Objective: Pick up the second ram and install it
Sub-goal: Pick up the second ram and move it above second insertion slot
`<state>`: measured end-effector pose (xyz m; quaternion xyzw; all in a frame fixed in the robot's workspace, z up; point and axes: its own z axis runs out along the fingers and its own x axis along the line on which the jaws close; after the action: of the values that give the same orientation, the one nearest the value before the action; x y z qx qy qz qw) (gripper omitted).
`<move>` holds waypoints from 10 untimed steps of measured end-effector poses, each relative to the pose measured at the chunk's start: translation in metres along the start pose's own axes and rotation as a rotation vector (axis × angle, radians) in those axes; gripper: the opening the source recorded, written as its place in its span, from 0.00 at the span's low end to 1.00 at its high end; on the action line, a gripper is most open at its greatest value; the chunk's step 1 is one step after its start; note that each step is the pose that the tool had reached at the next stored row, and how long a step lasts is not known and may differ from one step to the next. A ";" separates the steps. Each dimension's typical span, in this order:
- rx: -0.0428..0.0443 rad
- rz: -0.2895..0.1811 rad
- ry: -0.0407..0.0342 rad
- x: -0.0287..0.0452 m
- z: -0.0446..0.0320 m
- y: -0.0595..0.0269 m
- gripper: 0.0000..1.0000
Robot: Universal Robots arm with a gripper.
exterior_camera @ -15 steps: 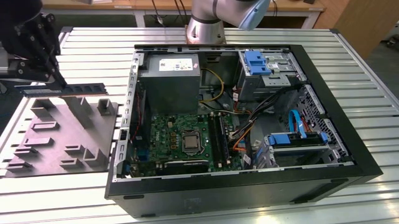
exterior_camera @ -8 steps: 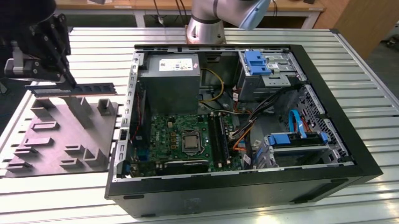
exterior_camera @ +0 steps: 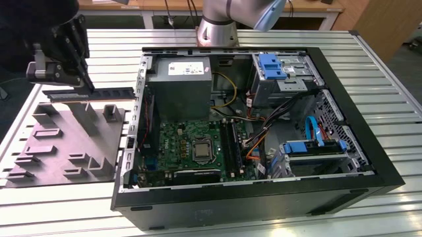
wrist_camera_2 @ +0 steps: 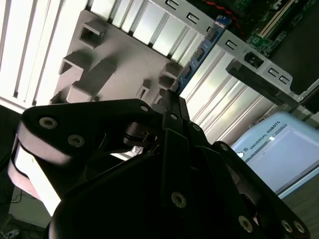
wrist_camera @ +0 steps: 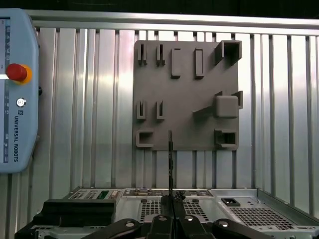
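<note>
My gripper (exterior_camera: 84,88) hangs above the grey moulded tray (exterior_camera: 46,143) at the exterior view's left, shut on the second ram (exterior_camera: 108,92). The stick is held level near its middle, one end pointing toward the open computer case (exterior_camera: 316,59). The ram (wrist_camera_2: 199,52) reaches out past the fingertips in the second wrist view, over the tray (wrist_camera_2: 119,59). Edge-on in the first wrist view, the ram (wrist_camera: 170,154) is a thin dark line rising from the gripper (wrist_camera: 172,198) across the tray (wrist_camera: 189,99). The long black memory slots (exterior_camera: 231,143) lie on the motherboard (exterior_camera: 191,136).
The case lies open on a slatted metal table (exterior_camera: 382,74), with a power supply (exterior_camera: 178,84), blue drive brackets (exterior_camera: 272,66) and loose cables inside. A teach pendant (wrist_camera: 15,94) rests on the table beside the tray. The arm's base (exterior_camera: 218,27) stands behind the case.
</note>
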<state>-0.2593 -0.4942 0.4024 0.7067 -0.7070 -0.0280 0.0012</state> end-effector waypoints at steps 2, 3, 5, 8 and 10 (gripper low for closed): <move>-0.0001 0.000 0.0000 0.0000 -0.0003 -0.0054 0.11; -0.0001 0.000 0.0001 0.0000 -0.0004 -0.0082 0.11; -0.0001 0.000 0.0000 -0.0001 -0.0006 -0.0142 0.11; 0.0000 0.000 -0.0001 0.0000 -0.0009 -0.0231 0.11; -0.0001 0.000 0.0000 0.0000 -0.0012 -0.0296 0.11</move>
<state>-0.2297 -0.4942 0.4024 0.7066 -0.7070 -0.0280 0.0012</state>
